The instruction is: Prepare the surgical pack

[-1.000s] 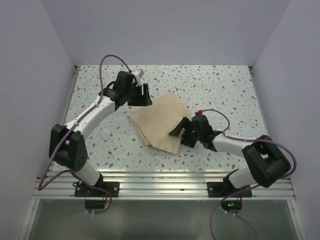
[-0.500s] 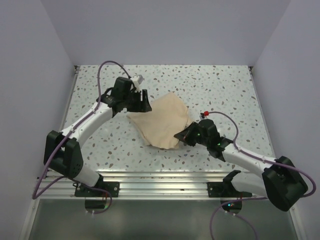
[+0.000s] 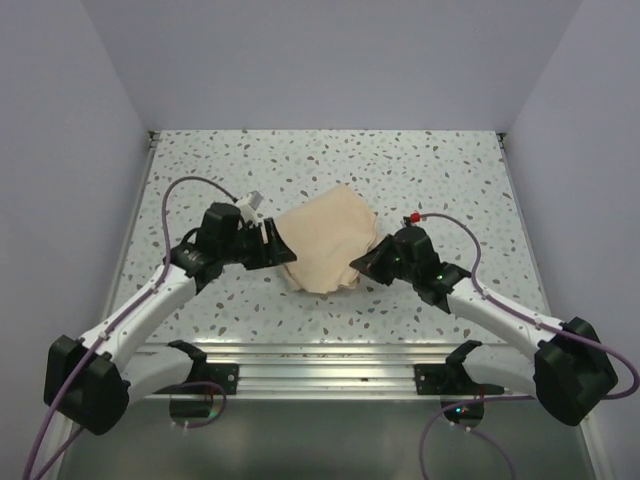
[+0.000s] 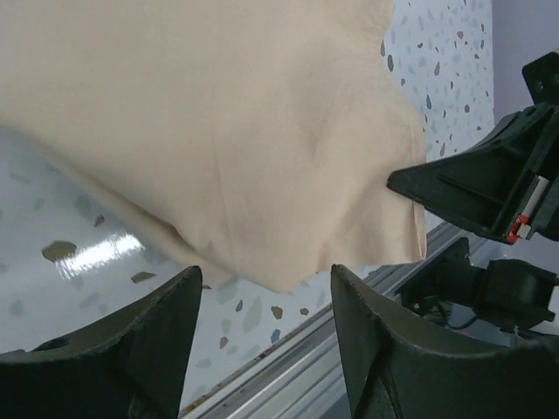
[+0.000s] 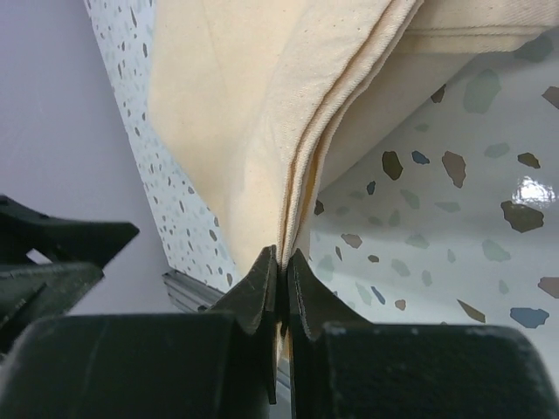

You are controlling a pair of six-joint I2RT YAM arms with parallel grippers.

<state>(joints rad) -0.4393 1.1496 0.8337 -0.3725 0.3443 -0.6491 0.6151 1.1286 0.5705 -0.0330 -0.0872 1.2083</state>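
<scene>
The beige cloth bundle [image 3: 325, 238] has kept nearly the same plump, matte fold, with one edge now lifted, mid-way across the glossy speckled tabletop [image 3: 450, 180], so the wrapping looks under way. The left gripper [image 4: 266, 292] has swung nearer, fingers spread and holding nothing; the right gripper [image 5: 279, 262] pinches the layered hemmed edge [image 5: 316, 166]

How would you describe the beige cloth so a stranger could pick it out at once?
Start at the speckled table and look to its middle, between the left gripper and the right gripper. There lies the beige cloth, a folded bundle whose layered edge the right gripper pinches. It is the only soft, plain tan thing on that flecked surface.
</scene>
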